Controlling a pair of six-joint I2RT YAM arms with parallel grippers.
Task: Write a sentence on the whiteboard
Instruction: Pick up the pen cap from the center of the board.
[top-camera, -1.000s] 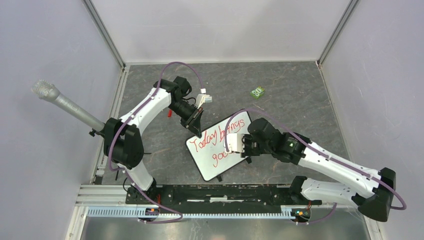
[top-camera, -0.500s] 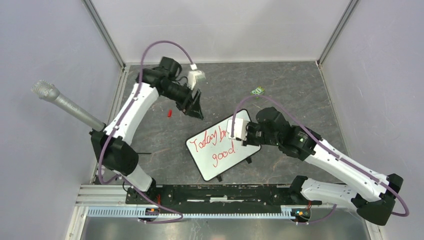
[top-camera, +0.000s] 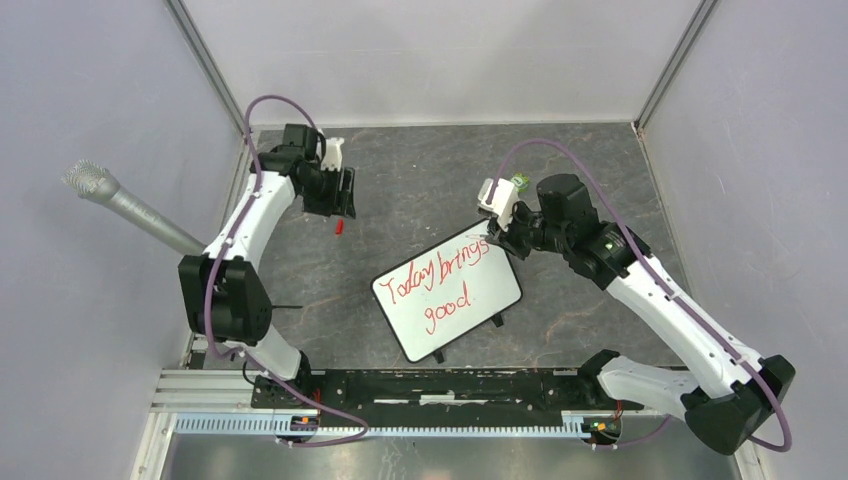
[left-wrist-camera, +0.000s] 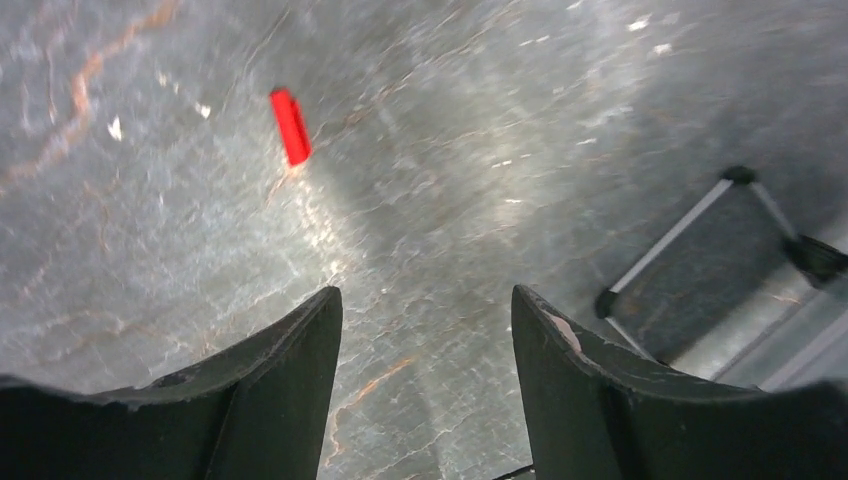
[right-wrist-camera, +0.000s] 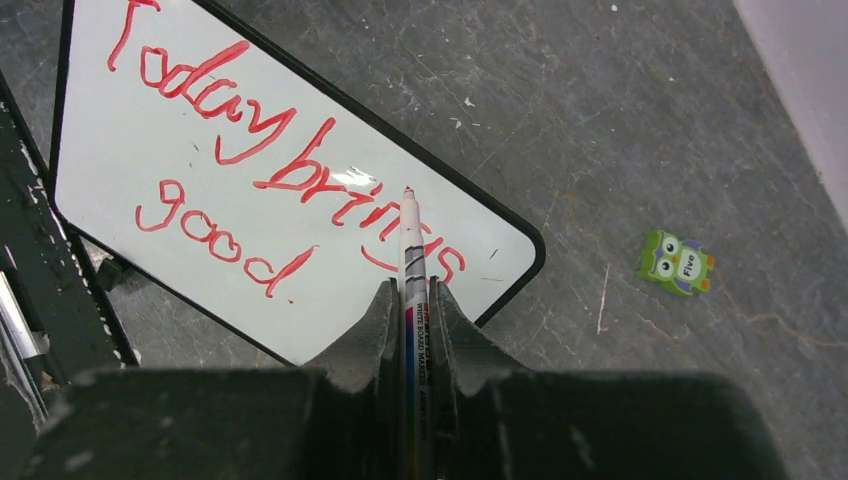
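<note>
Table (top-camera: 430, 170) first: the whiteboard (top-camera: 497, 283) sits mid-table toward the near edge, on a slant, btwn my two arms. My left gripper (left-wrist-camera: 427, 330) is out at the far left, jaws apart w/ nothing in them. My right gripper (right-wrist-camera: 413, 300) hangs over the board's far-right corner, clamped on the marker (right-wrist-camera: 410, 235), tip off the surface. The sentence (top-camera: 447, 268) reads "Today brings good" in red, two lines, so I'd say the writing is mostly or fully done; maybe recap the pen, since a red cap (left-wrist-camera: 291, 126) lies loose at far left. A green owl piece (right-wrist-camera: 676, 263) lies far right. Vs a sec ago: the left has opened and moved further left, and the right has lifted off "good".
</note>
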